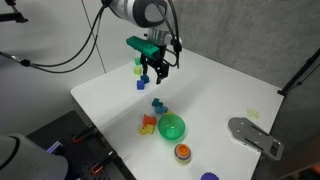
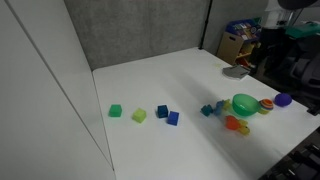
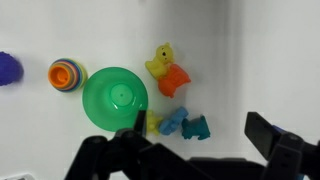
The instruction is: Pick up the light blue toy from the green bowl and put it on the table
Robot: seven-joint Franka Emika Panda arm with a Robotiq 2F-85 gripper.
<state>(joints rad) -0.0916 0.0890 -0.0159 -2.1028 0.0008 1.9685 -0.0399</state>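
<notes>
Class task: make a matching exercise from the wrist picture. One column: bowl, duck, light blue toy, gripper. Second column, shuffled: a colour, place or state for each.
1 bowl
2 duck
3 light blue toy
4 gripper

a yellow
b open
c on the table, beside the bowl
d green

Pairs: 1-d, 2-a, 3-c, 4-b

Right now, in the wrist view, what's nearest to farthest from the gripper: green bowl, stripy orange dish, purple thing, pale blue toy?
Starting from the open gripper:
1. pale blue toy, nearly between the fingers
2. green bowl, toward the picture's left
3. stripy orange dish, farther left
4. purple thing, at the left edge
</notes>
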